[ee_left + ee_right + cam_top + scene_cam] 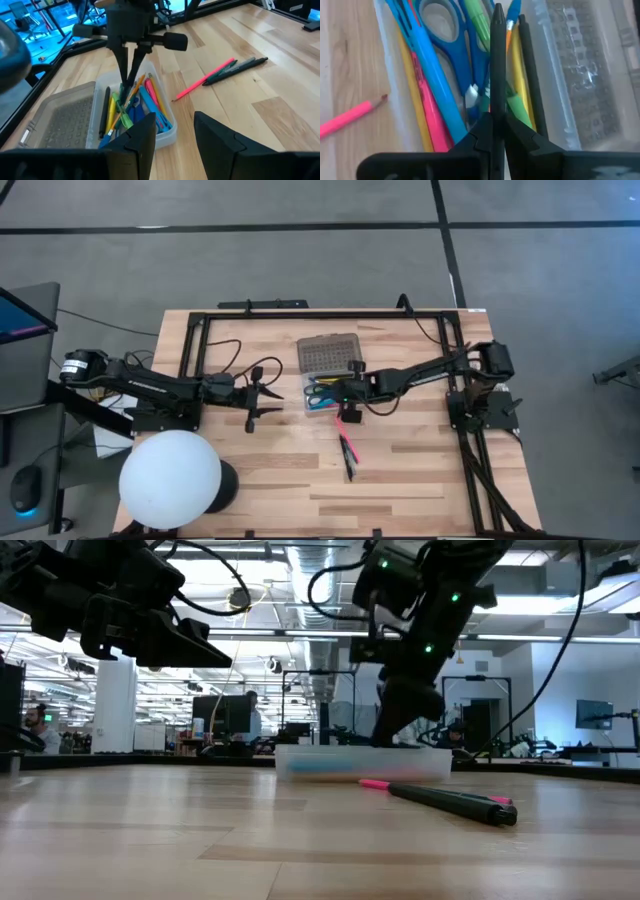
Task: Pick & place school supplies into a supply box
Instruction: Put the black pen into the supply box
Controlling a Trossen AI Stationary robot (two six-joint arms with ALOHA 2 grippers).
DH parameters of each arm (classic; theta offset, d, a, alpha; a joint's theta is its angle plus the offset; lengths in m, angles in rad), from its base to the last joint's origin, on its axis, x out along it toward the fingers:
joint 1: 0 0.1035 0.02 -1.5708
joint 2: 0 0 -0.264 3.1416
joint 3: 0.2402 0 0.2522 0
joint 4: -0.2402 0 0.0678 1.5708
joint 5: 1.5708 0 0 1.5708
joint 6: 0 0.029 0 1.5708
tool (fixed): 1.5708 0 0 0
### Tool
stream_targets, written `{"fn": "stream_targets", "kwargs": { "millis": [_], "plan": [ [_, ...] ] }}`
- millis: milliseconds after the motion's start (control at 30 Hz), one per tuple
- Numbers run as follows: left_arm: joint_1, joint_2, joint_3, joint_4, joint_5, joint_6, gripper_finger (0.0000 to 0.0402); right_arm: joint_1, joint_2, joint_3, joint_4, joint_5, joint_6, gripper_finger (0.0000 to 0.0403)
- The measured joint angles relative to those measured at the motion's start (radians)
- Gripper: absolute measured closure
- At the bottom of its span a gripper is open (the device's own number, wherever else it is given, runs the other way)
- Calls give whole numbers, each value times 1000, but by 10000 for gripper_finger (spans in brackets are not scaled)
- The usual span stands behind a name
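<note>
The supply box point(325, 375) lies mid-table with its grid-textured lid point(327, 355) folded open toward the far edge. Its clear tray point(167, 135) holds blue scissors point(437, 20) and several pens, pencils and markers. My right gripper point(492, 122) hangs over the tray, shut on a black pen point(496, 60). A pink pencil point(347, 442) and a dark pen point(349, 465) lie flat on the table nearer than the box. My left gripper point(262, 393) hovers open above the table, left of the box; its fingers touch nothing. My right gripper pinches the black pen point(493, 107) between its two fingers, near one end. The pen runs on ahead along the line of the fingers, out over the tray's contents. The fingers point(122, 70) slant down into the tray from above. Whether the pen's free end rests on the supplies below cannot be told.
A large white sphere point(170, 480) on a dark base stands at the table's near left corner. A black frame point(320, 313) runs along the far edge and the sides. Bare wood lies between the box and the near edge.
</note>
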Motion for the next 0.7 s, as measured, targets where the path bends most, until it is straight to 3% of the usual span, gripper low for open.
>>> {"fn": "stream_targets", "kwargs": {
  "millis": [700],
  "plan": [
    [0, 0, 0, -2, -3, 0, 272, -2, 4, 2, -5, 0, -23, 322]
  ]
}}
